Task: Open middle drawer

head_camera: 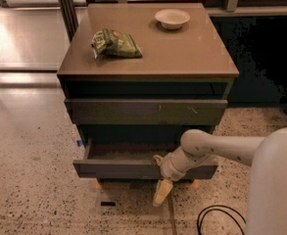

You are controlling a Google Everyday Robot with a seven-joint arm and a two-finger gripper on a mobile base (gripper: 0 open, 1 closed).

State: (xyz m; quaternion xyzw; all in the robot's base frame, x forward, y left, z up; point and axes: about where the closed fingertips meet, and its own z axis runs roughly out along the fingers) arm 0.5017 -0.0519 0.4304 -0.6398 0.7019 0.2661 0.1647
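A brown cabinet [182, 53] stands on a speckled terrazzo floor [30, 195], with the gripper [160, 179] low at its front. Above the gripper, the cabinet top carries a green bag [116, 44] and a white bowl [172, 18]. To the gripper's far upper left, warm light glares off the glossy ground beside a dark post [67, 6]. A black cable [216, 214] loops on the floor to the gripper's lower right, and deep shadow fills the upper right.
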